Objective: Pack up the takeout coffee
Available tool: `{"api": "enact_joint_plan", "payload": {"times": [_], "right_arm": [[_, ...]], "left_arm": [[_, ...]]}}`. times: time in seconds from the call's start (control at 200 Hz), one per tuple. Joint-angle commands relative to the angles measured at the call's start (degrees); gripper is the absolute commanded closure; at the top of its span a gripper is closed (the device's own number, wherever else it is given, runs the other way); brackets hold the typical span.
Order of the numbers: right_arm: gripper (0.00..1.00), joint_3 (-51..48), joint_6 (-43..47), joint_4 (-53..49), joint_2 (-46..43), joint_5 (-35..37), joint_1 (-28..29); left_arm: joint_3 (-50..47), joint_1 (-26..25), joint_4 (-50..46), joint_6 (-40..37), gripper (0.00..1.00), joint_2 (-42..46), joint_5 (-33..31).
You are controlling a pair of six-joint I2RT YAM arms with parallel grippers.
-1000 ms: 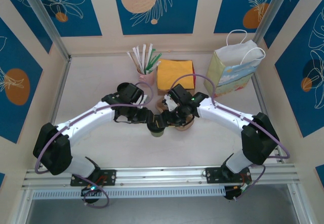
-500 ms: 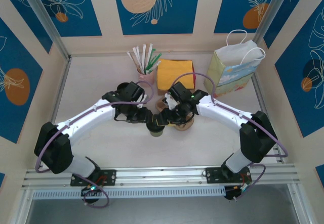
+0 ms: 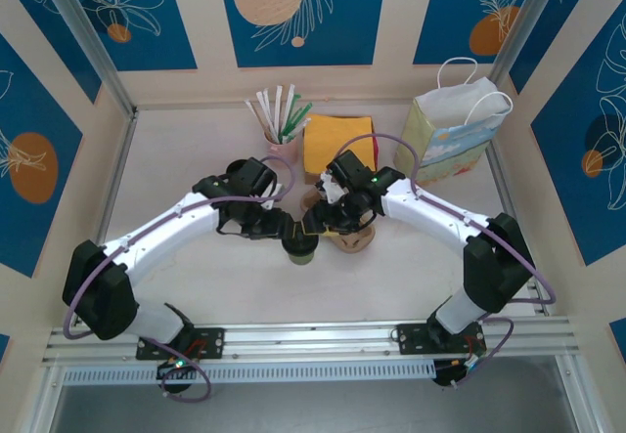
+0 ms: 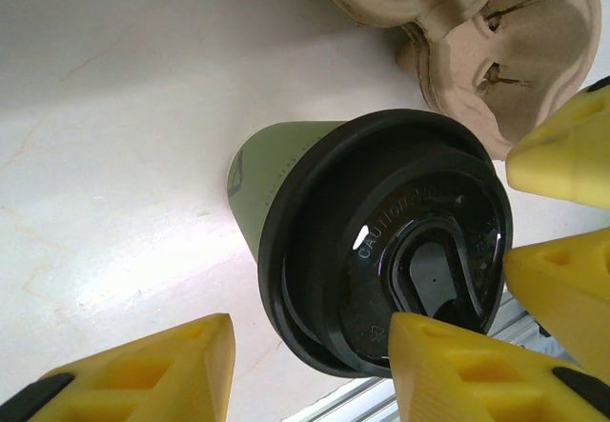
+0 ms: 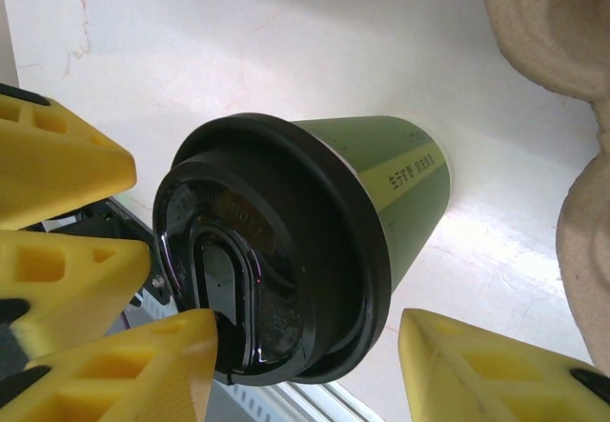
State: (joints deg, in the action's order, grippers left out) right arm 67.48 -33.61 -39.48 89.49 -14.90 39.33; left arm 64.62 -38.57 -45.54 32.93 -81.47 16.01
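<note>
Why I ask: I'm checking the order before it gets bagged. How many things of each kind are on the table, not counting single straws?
Cups: 2, a green cup with a black lid and a pink cup holding straws
Cardboard carrier: 1
Yellow napkin stack: 1
Paper bag: 1
Black round item: 1
Total: 6

On my feed I read the takeout coffee [image 4: 367, 236] as olive-green under a glossy black lid [image 4: 315, 251], the cup carrier [image 4: 477, 31] plain tan, the napkins [image 3: 337, 140] orange-yellow, the straw cup [image 3: 284, 147] pink, and the paper bag [image 3: 452, 145] at upper right sky-blue with white handles.
</note>
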Motion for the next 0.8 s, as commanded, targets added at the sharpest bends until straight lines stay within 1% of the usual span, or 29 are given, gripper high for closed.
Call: {"api": "enact_joint_plan", "payload": {"times": [0.0, 0.125, 0.37, 0.445, 0.605, 0.795], "right_arm": [[0.45, 0.85, -0.25, -0.41, 0.36, -2.28, -0.13], [0.37, -0.54, -0.28, -0.84, -1.01, -2.33, 0.09], [0.35, -2.75, -0.83, -0.85, -2.57, -3.04, 2.02], [0.33, -3.12, -1.07, -0.77, -2.55, -3.03, 2.54], [0.33, -3.60, -1.47, -0.35, -2.31, -3.08, 3.03], [0.38, -3.99, -0.87, -0.84, -0.89, -2.60, 3.05]], "left_arm": [[3.30, -0.71, -1.13, -0.02, 0.55, -0.04, -0.81], [5.00, -0.61, -1.30, -1.18, 0.55, -1.83, -1.53], [6.78, -0.02, -0.78, -2.93, 0.56, -5.31, -1.68], [7.18, 0.19, -0.69, -3.22, 0.57, -6.07, -1.68], [7.03, 0.33, -0.52, -3.57, 0.59, -6.93, -1.26], [5.41, 0.31, 0.19, -3.42, 0.61, -6.87, -0.89]]}}
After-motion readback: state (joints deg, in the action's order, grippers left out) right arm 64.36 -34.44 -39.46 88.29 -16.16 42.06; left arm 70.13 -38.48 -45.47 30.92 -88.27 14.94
